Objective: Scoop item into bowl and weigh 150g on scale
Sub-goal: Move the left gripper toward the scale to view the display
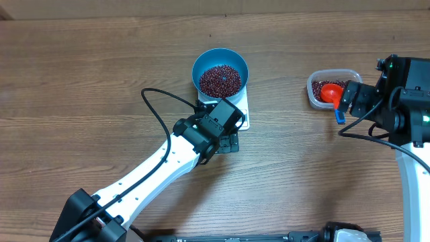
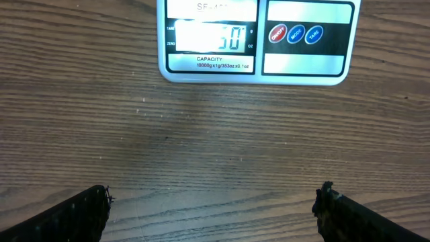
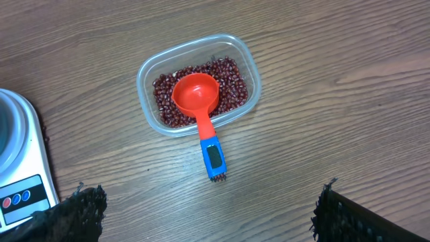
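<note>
Left wrist view: my left pincer (image 2: 215,195) sits low over the table (image 2: 201,134), fingers (image 2: 87,215) spread wide apart, nothing between them. Bare wood ahead. Past that, the front of the white scale (image 2: 306,64) runs along the top edge. Its display (image 2: 211,37) is half lost in glare, and I can only read a 5 and a 0 at the end. Three round buttons (image 2: 295,33), one red and two blue, sit to the right of it.

Right wrist view: my right pincer (image 3: 211,191) is also spread open and empty, above the table. Just beyond the tips is the blue handle (image 3: 213,158) of a red scoop (image 3: 196,94), sticking out over the rim of a clear tub (image 3: 144,81). The scoop cup rests on the dark red beans (image 3: 235,81) inside the tub. One corner of the scale shows at the left edge.

Overhead view: left pincer is at the scale's front edge. The blue bowl (image 1: 201,64) stands on the scale with a heap of beans inside. The tub is well off to the right, with my right pincer just beside it.
</note>
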